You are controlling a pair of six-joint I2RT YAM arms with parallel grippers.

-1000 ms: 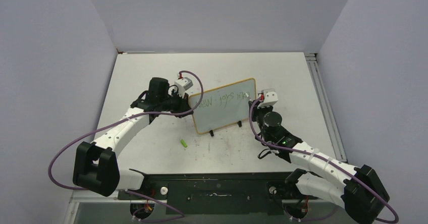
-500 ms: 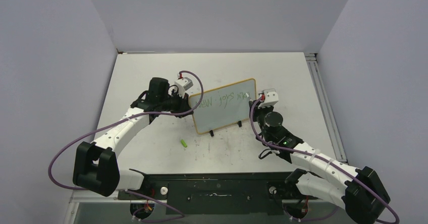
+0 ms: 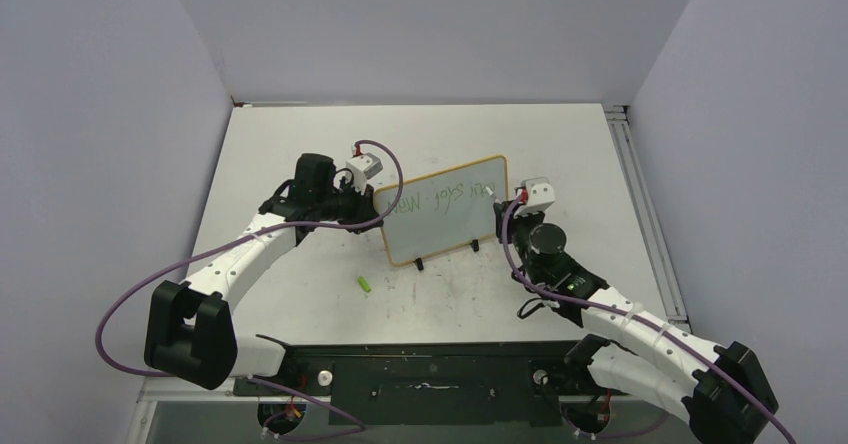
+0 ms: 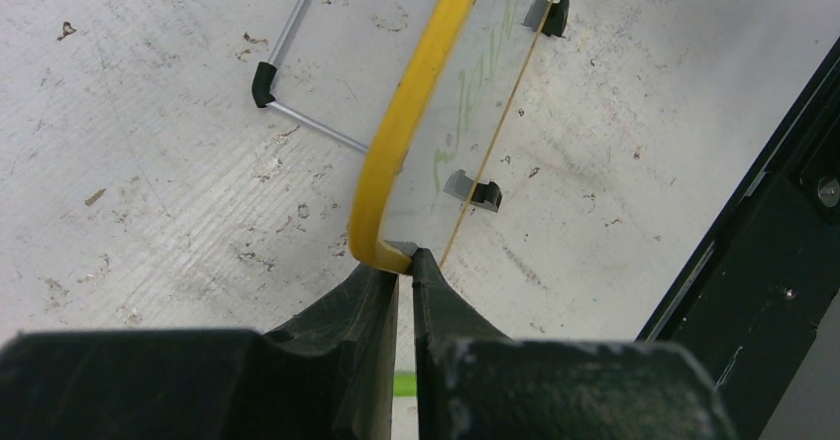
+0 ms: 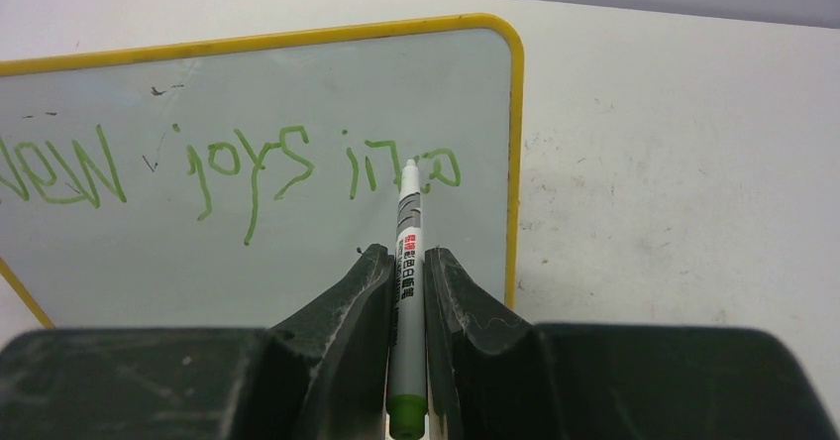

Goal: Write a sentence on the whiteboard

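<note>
Standing on the surface (image 3: 300,144) between the two arms, the whiteboard (image 3: 445,232) rests on two small black feet (image 4: 483,194), with a thin grey wire leg (image 4: 297,63) propping it from behind. Its frame looks yellow in the wrist views and tan from above.

The sentence (image 5: 228,167) runs in thin green marker strokes along the upper part of the board. In the right wrist view the first two words read as "New joys". A third, shorter group of strokes follows toward the board's right edge; its letters cannot be made out with certainty. From the top camera the same line (image 3: 445,197) shows only as faint green marks.

The left claw (image 4: 404,262) is pressed together on the rounded corner of the board's frame, pinching it at the board's left end. In the top view that claw (image 3: 375,207) sits right against that corner.

The right claw (image 5: 404,262) is pinching a marker (image 5: 408,232), whose barrel runs up between the fingers. The barrel is pale grey with a label in red and black print, too small to read, and its rear end is green. Its white tip sits at the last strokes of the third word; whether it touches the board cannot be told.

A small green piece (image 3: 365,285) lies on the surface in front of the board, apart from both arms.
</note>
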